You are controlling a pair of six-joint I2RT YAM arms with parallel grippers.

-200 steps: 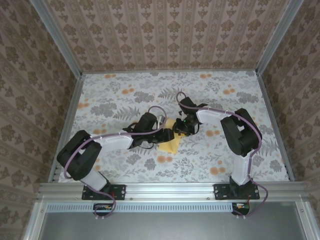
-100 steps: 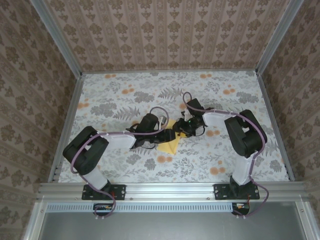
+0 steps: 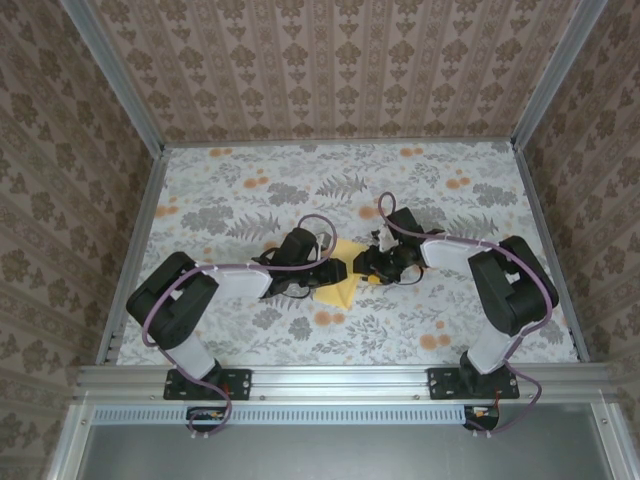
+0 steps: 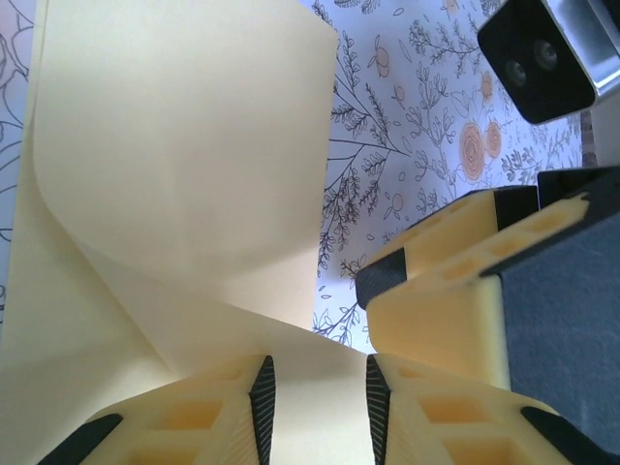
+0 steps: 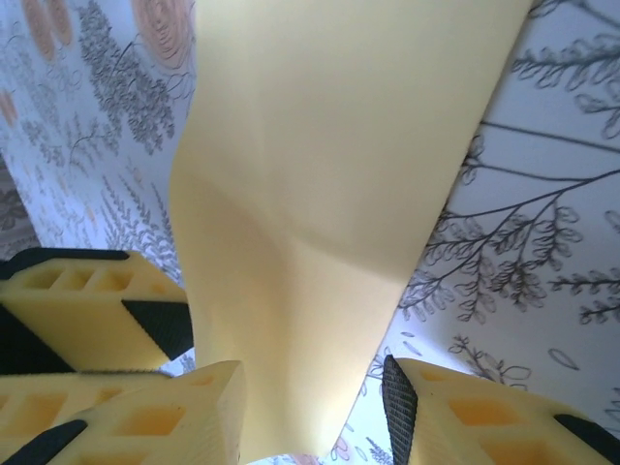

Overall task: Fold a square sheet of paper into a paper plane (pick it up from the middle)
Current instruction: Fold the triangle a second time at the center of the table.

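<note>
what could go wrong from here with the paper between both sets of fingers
The square sheet of paper curls loosely between the left fingers, so closing may crease it crooked. The right fingers stand apart around it, so it may slip. The two arms' fingers sit close together; they might collide.

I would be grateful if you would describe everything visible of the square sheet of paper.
The square sheet of paper is thin, plain and pale yellow, unprinted. It lies mid-table on the floral cloth, not flat: one part curls up and over in a soft bend. It passes between the parted fingers of the left pincer and of the right pincer, which meet over it.
</note>
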